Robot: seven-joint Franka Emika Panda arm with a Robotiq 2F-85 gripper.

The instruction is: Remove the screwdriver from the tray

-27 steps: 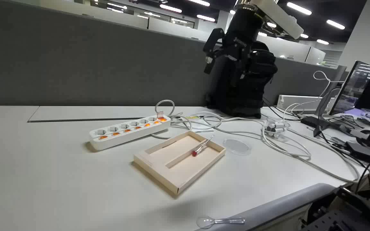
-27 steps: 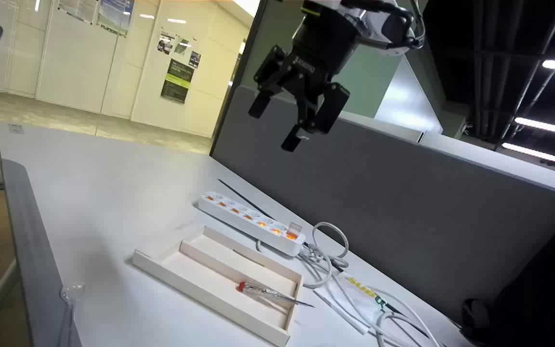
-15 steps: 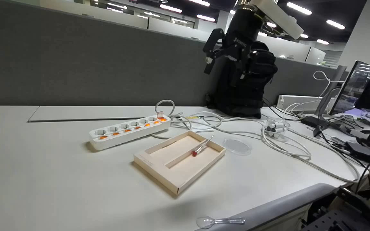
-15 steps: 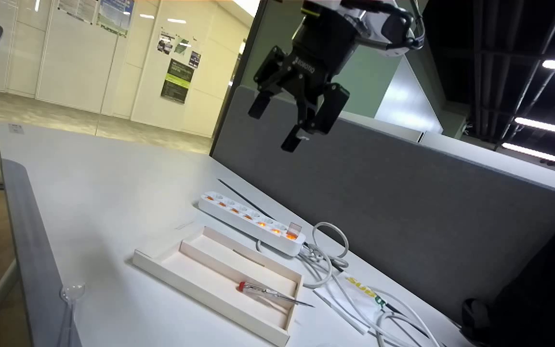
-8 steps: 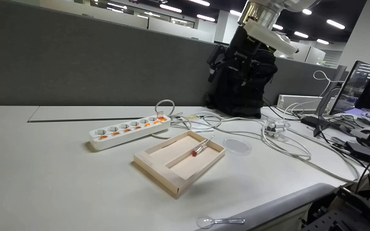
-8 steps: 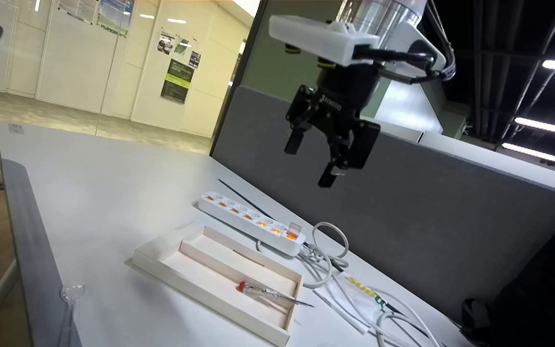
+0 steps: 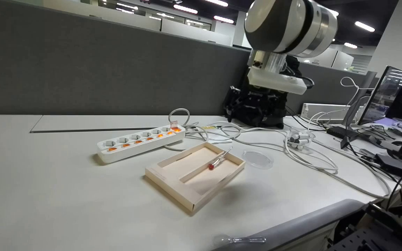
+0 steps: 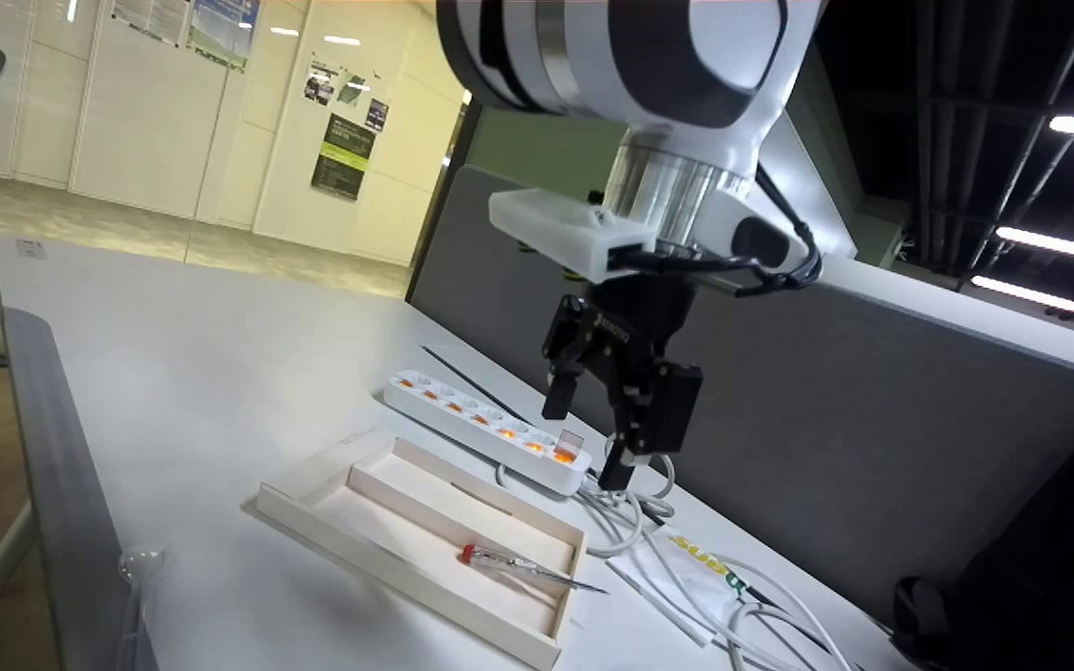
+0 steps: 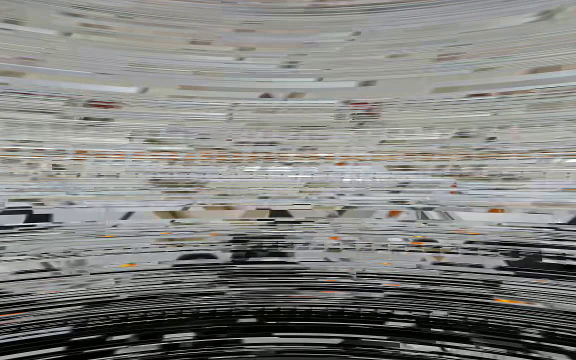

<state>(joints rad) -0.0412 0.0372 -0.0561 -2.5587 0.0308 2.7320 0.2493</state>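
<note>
Screwdriver [image 8: 509,563] aslant in tray [image 8: 411,579], gripper [image 8: 585,442] agape and empty in an exterior view, wrist view all streaks.

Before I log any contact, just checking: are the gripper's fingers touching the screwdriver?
Apart. In an exterior view, a power strip and a wall of the tray show between the spread fingers and the screwdriver.
</note>
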